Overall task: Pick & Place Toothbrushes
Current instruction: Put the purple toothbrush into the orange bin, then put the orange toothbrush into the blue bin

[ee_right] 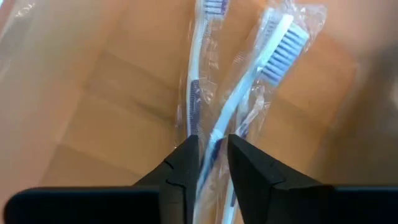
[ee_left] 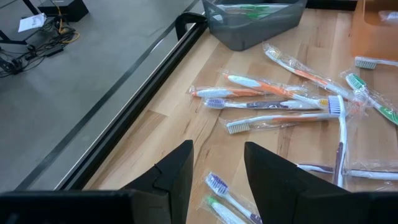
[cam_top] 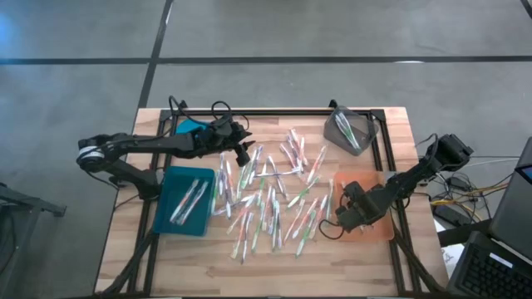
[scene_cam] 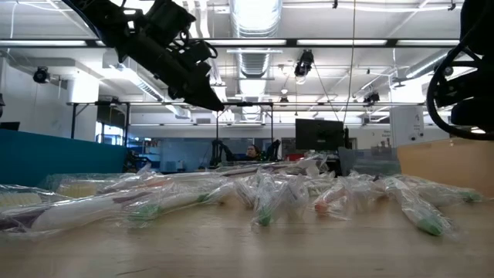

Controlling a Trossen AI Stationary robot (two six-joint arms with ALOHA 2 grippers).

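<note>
Dozens of wrapped toothbrushes point(cam_top: 270, 195) lie scattered on the middle of the wooden table and show as a pile point(scene_cam: 262, 197) in the low view. A few lie in the teal tray point(cam_top: 170, 218) and in the grey bin point(cam_top: 337, 133). My left gripper point(cam_top: 242, 149) hovers open above the far left part of the pile, with toothbrushes point(ee_left: 280, 102) ahead of its fingers point(ee_left: 177, 174). My right gripper point(cam_top: 343, 213) is low over the orange tray point(cam_top: 376, 231). It is part open around a white-handled toothbrush point(ee_right: 249, 87), and a second, purple-bristled toothbrush point(ee_right: 199, 68) lies beside that one. My right gripper has its two fingers apart around the handle of the white-handled wrapped toothbrush, coming from above. The brush runs on ahead of the fingers, with its bristle head point(ee_right: 285, 53) over the orange tray's floor. Whether it rests there I cannot tell.
A black frame rail point(cam_top: 274, 113) and cables point(cam_top: 195, 108) run along the table's far edge. The grey bin stands at the far right and the teal tray at the near left. Bare wood point(cam_top: 274, 270) lies along the near edge. Cables and gear point(cam_top: 465, 208) sit off the right side.
</note>
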